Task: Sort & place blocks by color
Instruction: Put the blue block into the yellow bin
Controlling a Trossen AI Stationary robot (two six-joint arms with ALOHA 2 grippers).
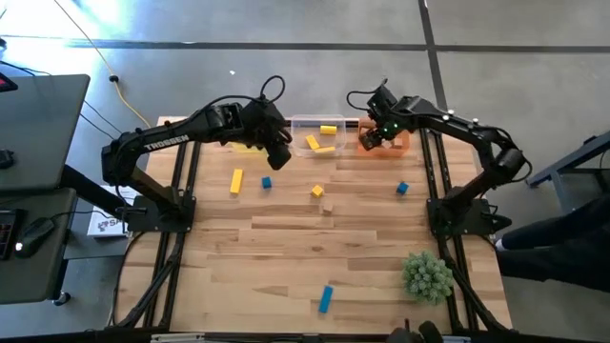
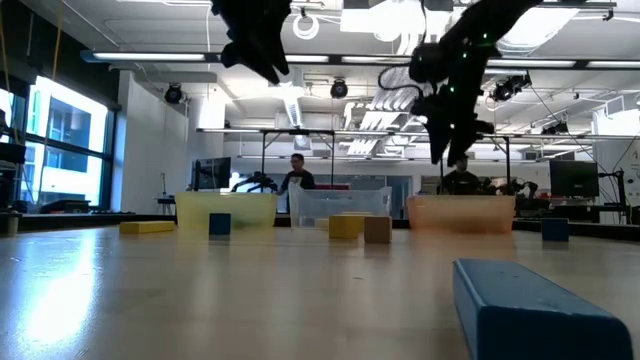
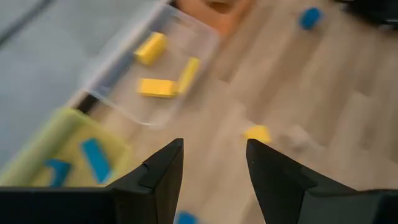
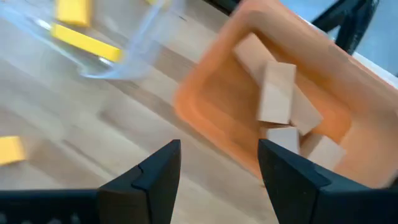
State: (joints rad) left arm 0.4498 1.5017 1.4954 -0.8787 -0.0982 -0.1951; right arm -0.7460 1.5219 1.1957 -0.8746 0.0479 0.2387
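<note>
My left gripper (image 1: 279,152) (image 3: 214,149) hangs open above the table, just in front of the yellow bin (image 3: 62,149), which holds blue blocks (image 3: 94,158). My right gripper (image 1: 370,138) (image 4: 219,152) is open too, above the near rim of the orange bin (image 4: 205,106), where several tan blocks (image 4: 277,93) lie. The clear bin (image 1: 319,126) contains three yellow blocks (image 3: 157,88). On the table lie a yellow bar (image 1: 235,181), two blue cubes (image 1: 267,182) (image 1: 402,189), a yellow cube (image 1: 317,191), a tan cube (image 1: 328,205) and a blue bar (image 1: 326,298).
The three bins stand in a row along the table's far edge. A spiky green plant ball (image 1: 427,274) sits near the right near corner. In the low view, people show in the room beyond the table. Bare wood lies between the scattered blocks.
</note>
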